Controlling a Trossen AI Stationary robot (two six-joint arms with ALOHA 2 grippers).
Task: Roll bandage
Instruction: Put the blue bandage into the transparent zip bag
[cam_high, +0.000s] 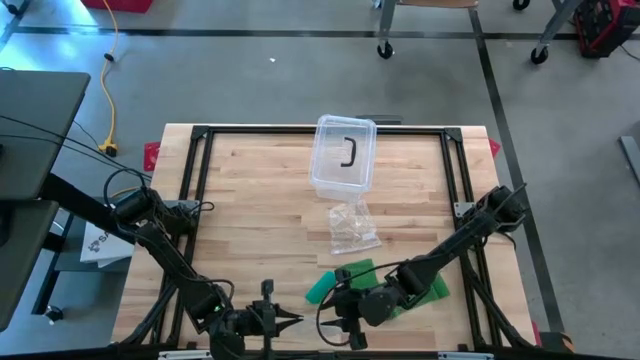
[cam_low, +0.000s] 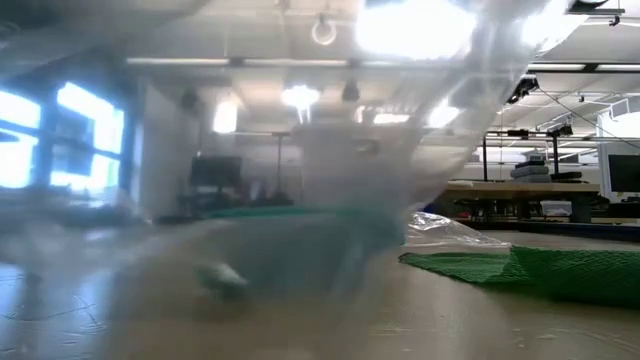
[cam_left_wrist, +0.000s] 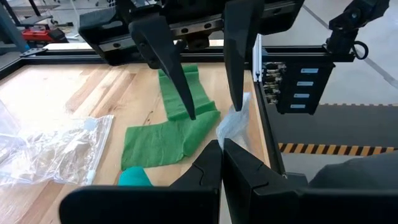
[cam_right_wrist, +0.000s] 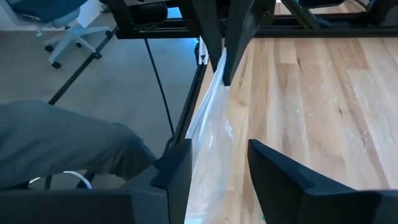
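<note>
Bandage (cam_high: 362, 275) lies flat, long axis across the table; right tool (cam_high: 347, 318) parted, left tool (cam_high: 285, 320) clenched.

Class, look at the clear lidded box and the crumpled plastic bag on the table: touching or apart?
Touching. The high view shows no bare wood between the clear box and the plastic bag lying nearer the arms.

Rt tool (cam_right_wrist: 217, 168): two dark fingers apart, clear crinkled plastic film (cam_right_wrist: 214, 134) between them, draped along edge of light wooden counter (cam_right_wrist: 311, 93). Grey trouser leg (cam_right_wrist: 62, 140) beside counter.
</note>
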